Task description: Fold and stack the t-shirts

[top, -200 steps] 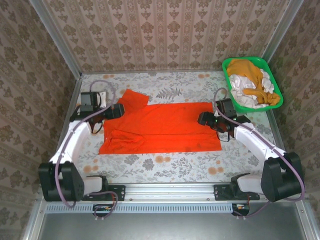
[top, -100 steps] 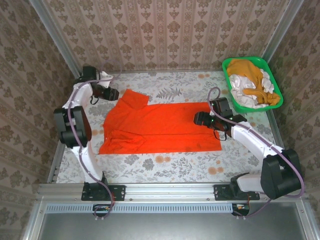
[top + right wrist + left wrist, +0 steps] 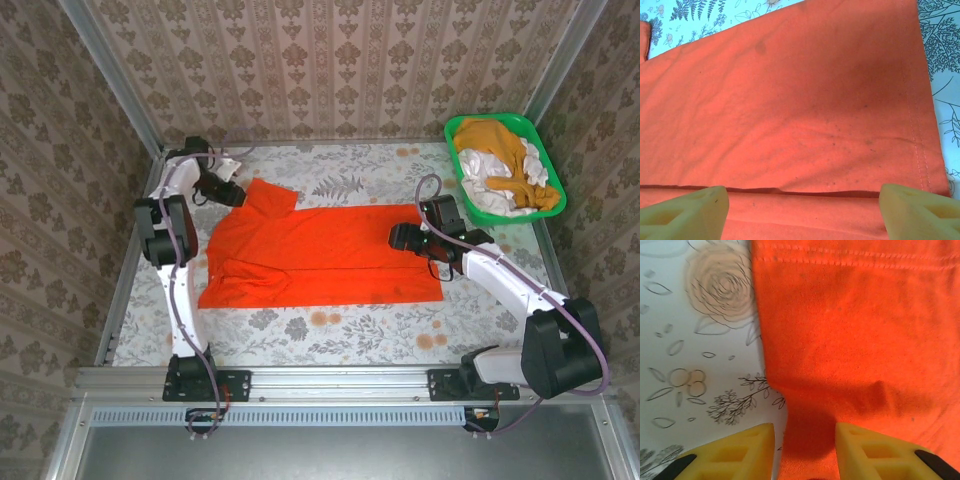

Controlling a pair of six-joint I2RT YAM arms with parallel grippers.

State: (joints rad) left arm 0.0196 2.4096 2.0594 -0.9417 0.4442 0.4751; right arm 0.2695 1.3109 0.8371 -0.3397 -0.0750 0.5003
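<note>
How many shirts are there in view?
3: a red shirt lies flat on the table; a mustard shirt and a white shirt sit crumpled in the basket. The white may be several, with more hidden beneath.

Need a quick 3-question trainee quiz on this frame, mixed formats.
1. Which colours are the t-shirts in the green basket?
2. True or false: the left gripper and the right gripper are both open.
3. The red-orange t-shirt lies: A in the basket; B spread on the table; C hanging from a gripper.
Key: 1 mustard and white; 2 false, the left is closing; 3 B.
</note>
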